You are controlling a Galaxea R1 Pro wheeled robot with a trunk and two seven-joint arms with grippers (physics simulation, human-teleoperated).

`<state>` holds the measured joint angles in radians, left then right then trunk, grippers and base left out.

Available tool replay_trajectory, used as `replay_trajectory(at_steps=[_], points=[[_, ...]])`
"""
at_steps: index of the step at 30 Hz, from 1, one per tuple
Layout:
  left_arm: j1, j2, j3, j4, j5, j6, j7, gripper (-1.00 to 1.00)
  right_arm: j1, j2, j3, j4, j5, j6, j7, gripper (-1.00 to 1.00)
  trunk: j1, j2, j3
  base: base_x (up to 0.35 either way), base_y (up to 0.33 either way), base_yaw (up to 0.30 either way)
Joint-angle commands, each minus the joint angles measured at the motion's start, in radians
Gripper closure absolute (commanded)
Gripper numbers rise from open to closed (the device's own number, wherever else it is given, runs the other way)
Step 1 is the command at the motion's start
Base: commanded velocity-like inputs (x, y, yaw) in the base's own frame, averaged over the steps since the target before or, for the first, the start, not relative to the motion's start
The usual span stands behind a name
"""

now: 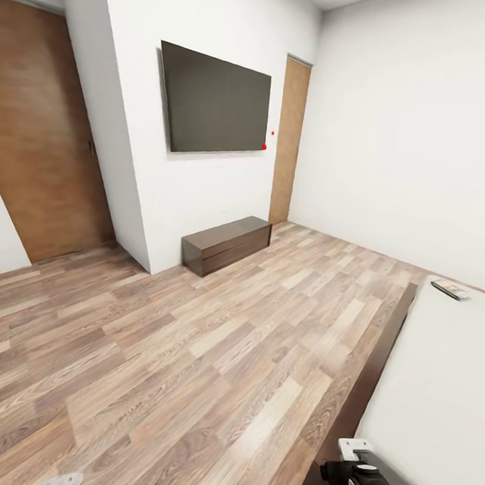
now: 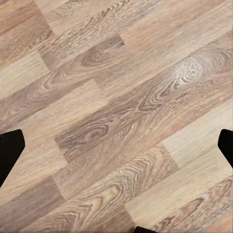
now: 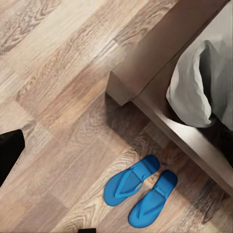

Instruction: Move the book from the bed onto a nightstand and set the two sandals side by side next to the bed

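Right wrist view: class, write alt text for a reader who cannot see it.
Two blue sandals lie side by side on the wood floor, just beside the corner of the dark bed frame. Grey bedding hangs over the frame's edge.

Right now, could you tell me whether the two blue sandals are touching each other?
Apart. The right wrist view shows one sandal beside the other sandal on the plank floor near the bed frame, with a thin strip of floor between them.
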<state>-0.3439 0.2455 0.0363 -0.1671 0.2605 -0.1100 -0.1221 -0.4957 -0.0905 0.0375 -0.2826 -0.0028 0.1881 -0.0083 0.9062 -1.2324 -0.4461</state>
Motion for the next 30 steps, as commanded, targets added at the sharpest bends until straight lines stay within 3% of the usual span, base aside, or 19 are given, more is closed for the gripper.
replay_trajectory(at_steps=[1,30], points=[[-0.001,0.0,0.004,0.002,0.006,-0.002,-0.006,-1.0,0.0,0.0,0.004,-0.003,0.0,0.007,-0.001,-1.0,0.0,-0.001,-0.001,0.0,0.0,0.283],[-0.001,0.0,0.004,0.002,0.005,-0.002,-0.007,-1.0,0.0,0.007,0.004,-0.003,0.004,0.006,-0.001,-1.0,0.0,-0.001,0.002,0.0,0.0,0.284]])
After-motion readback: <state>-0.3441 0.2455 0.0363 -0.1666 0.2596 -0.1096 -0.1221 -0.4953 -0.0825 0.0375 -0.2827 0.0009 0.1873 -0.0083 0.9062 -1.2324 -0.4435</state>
